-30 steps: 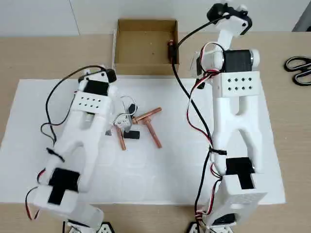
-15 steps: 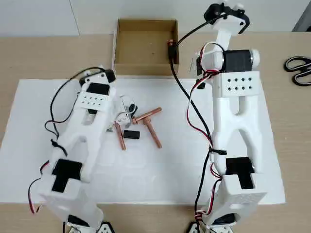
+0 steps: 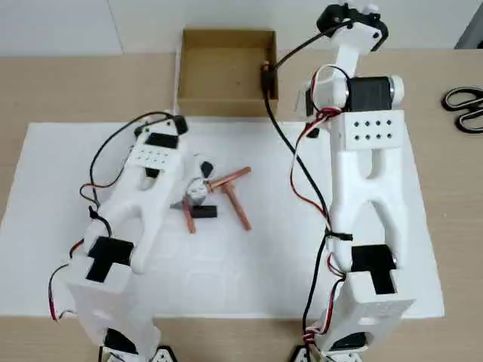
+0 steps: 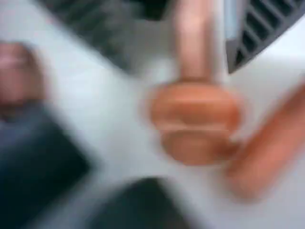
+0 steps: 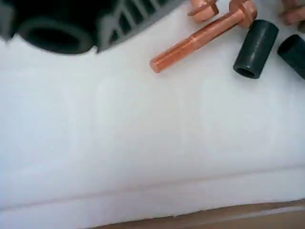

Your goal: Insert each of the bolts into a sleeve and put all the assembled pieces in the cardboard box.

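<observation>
Bearings: clock directions follow the high view, with 12 o'clock at the far edge of the table (image 3: 75,83).
Cardboard box: the cardboard box (image 3: 223,74) sits at 12 o'clock, just beyond the white mat (image 3: 60,211), open-topped with its brown floor in sight.
Bolts, high view: three copper bolts lie loose near the mat's middle. The first bolt (image 3: 230,178) points toward 2 o'clock. The second bolt (image 3: 238,209) runs from beside it toward 5 o'clock. The third bolt (image 3: 188,215) lies at the group's 8 o'clock, nearly on the 12–6 line.
Sleeve, high view: a black sleeve (image 3: 204,213) lies flat between the third and second bolts, just beside the third.
Left gripper: the left gripper (image 3: 198,185) is low over the mat at the 9 o'clock end of the first bolt. I cannot tell whether it is wide or narrow.
Left wrist view: blurred. A bolt head (image 4: 193,121) sits close up, its shank leading off between two grey ribbed surfaces, which the high view hides under the wrist. Another copper shaft (image 4: 267,152) lies beside it.
Right gripper: the right gripper (image 3: 351,23) is over the mat near the 12 o'clock edge, on the 9 o'clock side of its arm's far end, at 4 o'clock of the box. I cannot tell its state.
Right wrist view: adds detail that the high view lacks. It shows a threaded bolt (image 5: 200,38) with a flanged head, a hollow sleeve (image 5: 256,47) just beside that head, a further sleeve (image 5: 293,55) near it, and the mat's edge against wood.
Rest: scissors (image 3: 464,105) lie at the table's 3 o'clock edge. A black cable (image 3: 290,53) crosses the box's 3 o'clock wall.
</observation>
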`<state>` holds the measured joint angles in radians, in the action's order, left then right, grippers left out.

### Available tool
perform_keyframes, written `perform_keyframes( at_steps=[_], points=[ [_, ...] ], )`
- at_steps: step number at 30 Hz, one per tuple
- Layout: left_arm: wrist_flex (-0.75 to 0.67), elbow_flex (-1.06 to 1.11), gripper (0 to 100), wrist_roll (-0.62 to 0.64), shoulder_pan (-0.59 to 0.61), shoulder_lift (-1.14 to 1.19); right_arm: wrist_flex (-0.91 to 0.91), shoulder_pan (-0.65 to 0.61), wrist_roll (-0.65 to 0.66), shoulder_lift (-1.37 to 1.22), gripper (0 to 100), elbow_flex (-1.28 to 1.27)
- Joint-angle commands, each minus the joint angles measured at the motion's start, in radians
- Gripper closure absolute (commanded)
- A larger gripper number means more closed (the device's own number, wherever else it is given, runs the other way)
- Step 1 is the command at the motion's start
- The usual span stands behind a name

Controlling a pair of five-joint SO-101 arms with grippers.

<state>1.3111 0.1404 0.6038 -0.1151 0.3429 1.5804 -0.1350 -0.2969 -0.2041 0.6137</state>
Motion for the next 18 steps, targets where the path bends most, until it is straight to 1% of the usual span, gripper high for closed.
perform_keyframes(
  at_steps=[1,6,10,12,15,18],
  points=[
    [0.028,-0.008,100,0.005,0.014,0.012,0.002,0.013,0.040,0.056,99.5,0.014],
    [0.213,-0.133,99,0.006,0.020,-0.068,0.025,0.010,0.055,0.062,99.5,0.012],
    [0.368,-0.331,99,0.000,0.028,-0.235,0.039,0.008,0.055,0.064,99.5,0.012],
    [0.411,-0.438,99,0.000,0.021,-0.325,0.041,0.012,0.055,0.064,99.5,0.012],
    [0.405,-0.570,99,-0.003,0.009,-0.450,0.036,0.031,0.052,0.068,99.5,0.018],
    [0.338,-0.621,99,-0.054,-0.020,-0.537,-0.021,0.064,0.052,0.130,99.5,0.049]
  ],
)
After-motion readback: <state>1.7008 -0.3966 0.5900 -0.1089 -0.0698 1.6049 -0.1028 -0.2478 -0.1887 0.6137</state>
